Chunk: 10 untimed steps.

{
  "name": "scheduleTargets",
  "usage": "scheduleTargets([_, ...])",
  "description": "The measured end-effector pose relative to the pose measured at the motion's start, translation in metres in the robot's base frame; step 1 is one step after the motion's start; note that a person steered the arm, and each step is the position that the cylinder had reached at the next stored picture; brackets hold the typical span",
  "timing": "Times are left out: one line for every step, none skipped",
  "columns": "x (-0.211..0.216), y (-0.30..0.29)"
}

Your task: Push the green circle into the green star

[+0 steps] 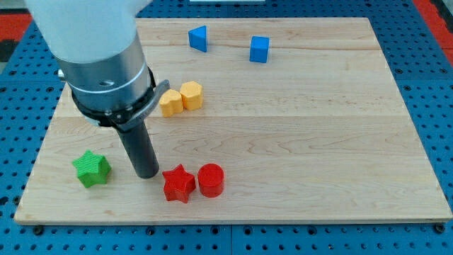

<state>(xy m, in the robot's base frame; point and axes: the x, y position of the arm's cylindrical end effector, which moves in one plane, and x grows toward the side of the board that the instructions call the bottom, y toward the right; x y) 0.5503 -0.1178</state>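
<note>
Light wooden board [297, 142] on a blue pegboard table [435, 85]. Clutter: red star-shaped block [178, 183] and red round block [210, 180] touching each other near the view's bottom edge, star on the left. Two yellow blocks, one heart-like [170, 103] and one hexagonal [191, 95], touching, at about 1 o'clock from my tip. Blue triangular block [198, 37] and blue cube [260, 49] well apart from everything else, up at the view's top.

Green star-shaped block [91, 168]: ribbed top face, lying flat near the board's lower-left corner. Green circle: cannot see one anywhere; if it is on the board, my arm's housing [99, 57] may be covering it, cannot tell.

My tip [147, 173] is down at the board, between the green star and the red star. Green star is near at 9 o'clock, not touching. Red star is just beside at 4 o'clock, small gap visible. Rod stands close to upright, leaning slightly to the view's left toward its top. No jaws on this rig, just the bare rod; it holds nothing and touches no block.
</note>
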Motion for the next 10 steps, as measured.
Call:
scheduleTargets([0.000,-0.054])
scheduleTargets([-0.004,-0.078])
scheduleTargets([-0.041,-0.077])
scheduleTargets([-0.129,-0.070])
scheduleTargets([-0.210,-0.052])
scheduleTargets([-0.267,0.011])
scheduleTargets([-0.312,-0.026])
scheduleTargets([-0.324,-0.096])
scheduleTargets([-0.276,-0.105])
scheduleTargets([-0.207,-0.103])
